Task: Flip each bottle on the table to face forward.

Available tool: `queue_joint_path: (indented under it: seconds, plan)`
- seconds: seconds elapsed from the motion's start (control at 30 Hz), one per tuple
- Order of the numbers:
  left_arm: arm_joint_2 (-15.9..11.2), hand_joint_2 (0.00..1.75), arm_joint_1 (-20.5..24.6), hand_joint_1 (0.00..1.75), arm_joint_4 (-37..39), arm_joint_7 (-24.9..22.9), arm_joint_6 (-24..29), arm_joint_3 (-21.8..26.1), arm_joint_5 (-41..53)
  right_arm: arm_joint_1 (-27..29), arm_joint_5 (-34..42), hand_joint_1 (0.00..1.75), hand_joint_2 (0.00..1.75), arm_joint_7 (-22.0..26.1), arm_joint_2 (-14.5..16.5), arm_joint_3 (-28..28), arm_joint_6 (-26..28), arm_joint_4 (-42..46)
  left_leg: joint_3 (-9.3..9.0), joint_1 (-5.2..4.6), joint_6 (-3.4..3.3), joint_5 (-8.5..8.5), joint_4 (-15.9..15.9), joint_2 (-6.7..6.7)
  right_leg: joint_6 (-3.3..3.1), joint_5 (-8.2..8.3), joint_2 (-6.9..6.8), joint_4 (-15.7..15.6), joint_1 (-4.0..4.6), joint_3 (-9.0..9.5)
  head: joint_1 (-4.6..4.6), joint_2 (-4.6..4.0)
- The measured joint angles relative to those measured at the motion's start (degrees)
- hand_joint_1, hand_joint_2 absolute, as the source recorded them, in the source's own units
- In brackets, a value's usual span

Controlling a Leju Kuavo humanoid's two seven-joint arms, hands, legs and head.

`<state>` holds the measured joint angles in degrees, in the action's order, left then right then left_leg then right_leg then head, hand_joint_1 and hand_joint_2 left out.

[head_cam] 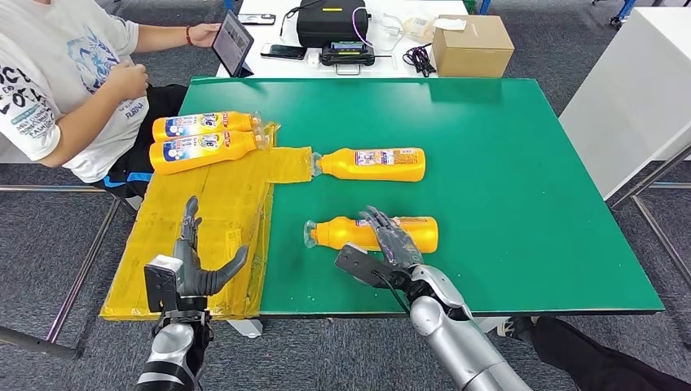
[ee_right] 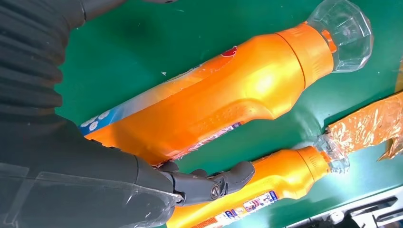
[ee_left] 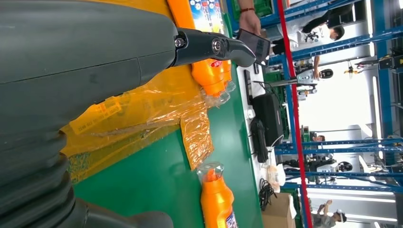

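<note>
Right hand laid over the nearest bottle, left hand empty

Low in the head view's centre, the right hand (head_cam: 389, 248) rests with its fingers (head_cam: 383, 228) draped across the nearest orange bottle (head_cam: 371, 234) on the green table (head_cam: 521, 204), thumb spread apart; whether it truly grips is unclear. At lower left, the left hand (head_cam: 194, 265) hovers above the yellow plastic sheet (head_cam: 220, 212), fingers apart, holding nothing. A second bottle (head_cam: 371, 164) lies mid-frame; two more bottles (head_cam: 208, 138) lie at upper left.
</note>
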<state>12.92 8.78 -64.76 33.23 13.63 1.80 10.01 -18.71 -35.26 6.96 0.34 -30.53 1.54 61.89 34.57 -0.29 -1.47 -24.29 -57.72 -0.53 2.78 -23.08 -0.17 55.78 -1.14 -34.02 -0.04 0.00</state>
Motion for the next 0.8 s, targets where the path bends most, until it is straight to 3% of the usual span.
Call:
queue_joint_path:
  seconds: [0.8]
  plan:
    - [0.0, 1.75, 0.3, 0.00, 3.4, 1.3, -1.1, 0.8, 0.0, 2.4, 4.0, 0.00, 1.75, 1.8, -2.5, 0.0, -1.0, 8.5, 0.09, -0.01, 0.00, 0.00, 0.0, 0.00, 0.00, 0.00, 0.00, 0.0, 0.00, -0.09, 0.00, 0.00]
